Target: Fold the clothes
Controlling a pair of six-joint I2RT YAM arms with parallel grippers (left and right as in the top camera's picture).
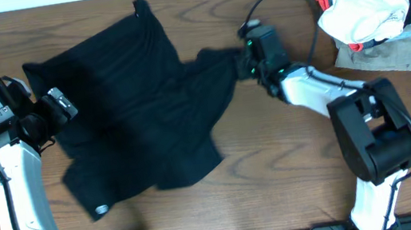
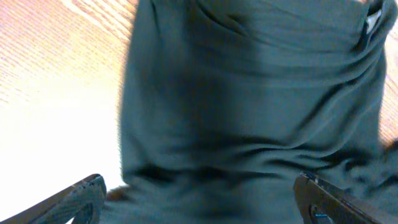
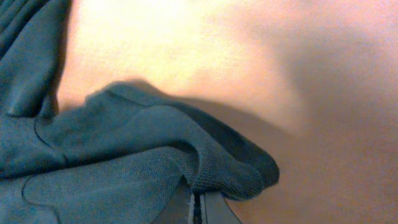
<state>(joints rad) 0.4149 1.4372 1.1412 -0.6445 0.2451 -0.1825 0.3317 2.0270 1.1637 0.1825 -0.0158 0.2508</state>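
**Thin pinch on a rumpled black garment**

Seen from overhead, the black garment lies rumpled and unfolded on the wooden tabletop, spreading from the centre toward 9 o'clock. At its 3 o'clock tip, the right gripper is fully closed on a small fold of its edge. The wrist view shows only the very rim of the cloth caught in the closed jaws. The left gripper hangs over the garment's 9 o'clock edge, jaws wide apart, holding nothing.

So shallow a bite could slip free once the arm pulls or lifts. With the far side unheld, a pull would likely drag the whole garment and bunch it further rather than fold it. A pile of other clothes at 2 o'clock lies well apart.
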